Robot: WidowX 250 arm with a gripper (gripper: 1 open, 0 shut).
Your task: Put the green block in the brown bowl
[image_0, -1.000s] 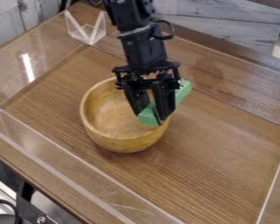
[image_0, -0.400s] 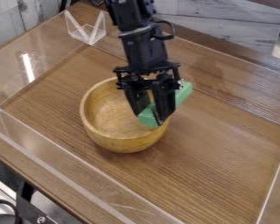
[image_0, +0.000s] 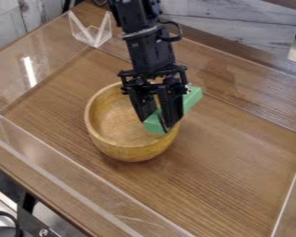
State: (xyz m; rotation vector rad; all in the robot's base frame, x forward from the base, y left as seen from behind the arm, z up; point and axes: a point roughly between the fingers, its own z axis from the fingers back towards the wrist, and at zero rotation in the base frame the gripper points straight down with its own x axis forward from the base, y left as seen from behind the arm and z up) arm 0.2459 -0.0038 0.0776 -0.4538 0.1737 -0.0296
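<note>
Item: green block [image_0: 173, 109]. Held aslant in the gripper [image_0: 162, 113], one end dipping over the far-right rim of the brown bowl [image_0: 119, 125], the other end sticking out past the rim toward the right. We cannot tell whether its low end touches the bowl's wall.

Item: gripper. Closed tight on the green block, fingers pointing steeply down above the bowl's right side.

Item: brown bowl. Sits on the wooden worktop [image_0: 237, 139], inside a clear-walled tray area; inside shows nothing else.

Handling note: we judge the step in hand to be the release. The block is long, so we would bring it toward the bowl's middle and lower it before opening, lest it catch the rim and tip out onto the worktop. We would open slowly and lift straight up, clear of the rim.
</note>
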